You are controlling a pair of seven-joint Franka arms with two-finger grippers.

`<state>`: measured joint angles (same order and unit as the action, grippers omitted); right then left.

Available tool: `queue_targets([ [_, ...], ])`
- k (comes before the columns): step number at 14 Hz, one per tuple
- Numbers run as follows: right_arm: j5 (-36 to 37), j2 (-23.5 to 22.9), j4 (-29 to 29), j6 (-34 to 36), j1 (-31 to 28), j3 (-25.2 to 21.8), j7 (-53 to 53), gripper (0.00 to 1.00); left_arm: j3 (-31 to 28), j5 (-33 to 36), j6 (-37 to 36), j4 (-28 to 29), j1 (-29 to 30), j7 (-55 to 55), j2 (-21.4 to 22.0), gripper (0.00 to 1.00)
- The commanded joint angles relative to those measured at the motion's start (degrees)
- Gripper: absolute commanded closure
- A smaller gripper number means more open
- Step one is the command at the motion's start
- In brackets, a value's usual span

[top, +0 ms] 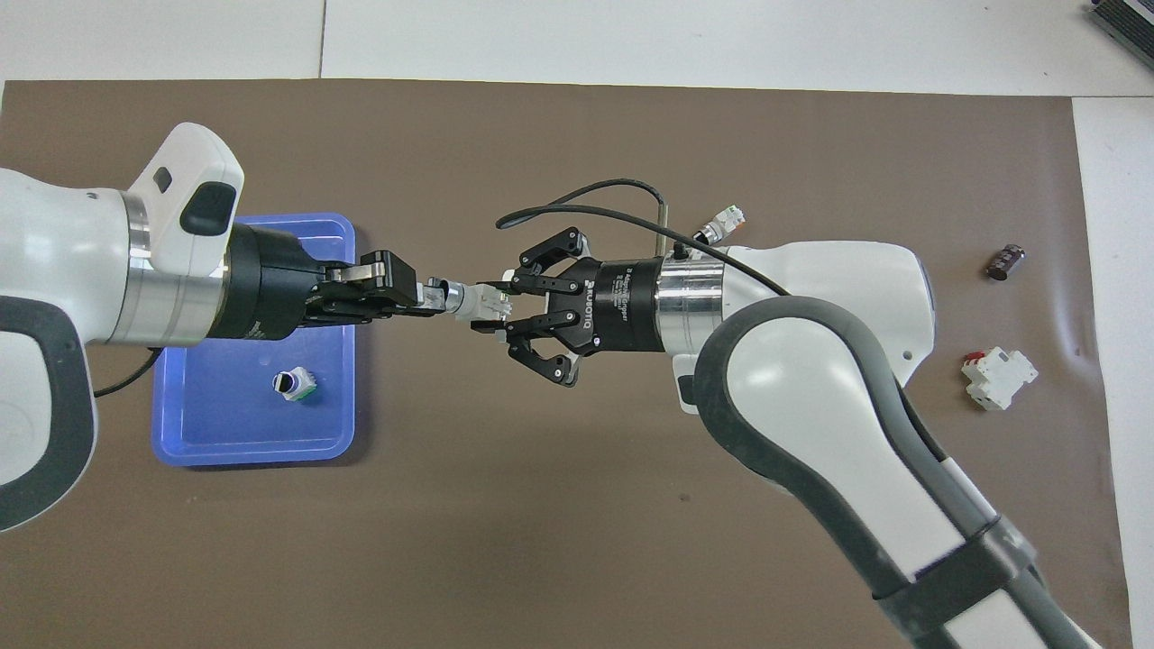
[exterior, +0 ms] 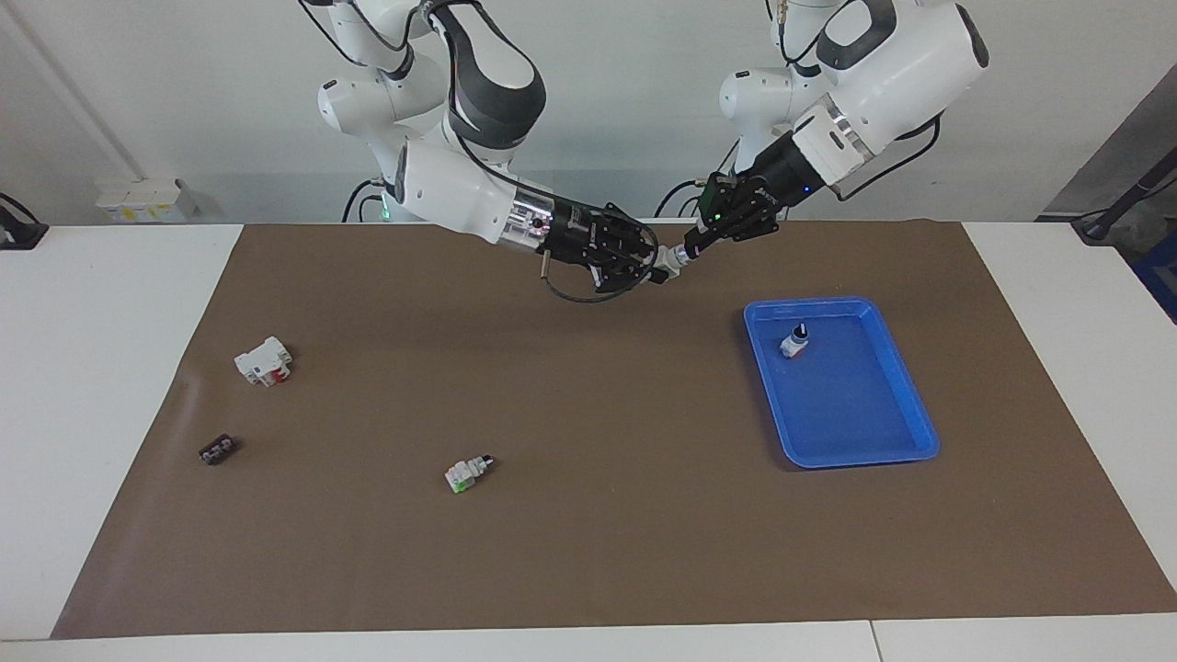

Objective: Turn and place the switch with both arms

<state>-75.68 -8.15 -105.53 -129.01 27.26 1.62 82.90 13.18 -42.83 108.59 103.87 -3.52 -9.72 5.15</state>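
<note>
A switch with a white body, silver collar and black knob hangs in the air over the brown mat, held level between both grippers. My right gripper is shut on its white body. My left gripper comes in over the blue tray's corner and is shut on the knob end. A second switch stands in the blue tray. A third switch lies on the mat farther from the robots.
A white block with a red part and a small black terminal strip lie toward the right arm's end of the mat. A black cable loops off the right wrist.
</note>
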Motion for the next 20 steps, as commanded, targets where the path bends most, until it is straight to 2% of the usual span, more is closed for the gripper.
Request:
queue_targets([
  [1,-0.8,0.2,-0.2,0.2,-0.7,0.3,0.2,1.0,-0.3,-0.6,1.2,1.6,-0.5,-0.5,1.2,1.0],
  [17,-0.8,0.2,-0.1,0.3,-0.9,0.3,0.3,1.0,0.4,-0.4,1.2,3.3,-0.6,-3.1,2.0,1.0],
  [18,-0.8,0.2,-0.1,0.3,-0.9,0.4,0.3,1.0,0.4,-0.4,1.1,3.4,-0.6,-2.9,2.1,0.99],
  [19,-0.8,0.2,-0.1,0.3,-0.9,0.3,0.3,1.0,0.4,-0.4,1.2,4.1,-0.6,-2.5,2.3,0.93],
  [20,-0.8,0.2,-0.1,0.3,-0.9,0.3,0.3,1.0,0.5,-0.5,1.0,4.3,-0.5,-2.4,2.5,0.92],
])
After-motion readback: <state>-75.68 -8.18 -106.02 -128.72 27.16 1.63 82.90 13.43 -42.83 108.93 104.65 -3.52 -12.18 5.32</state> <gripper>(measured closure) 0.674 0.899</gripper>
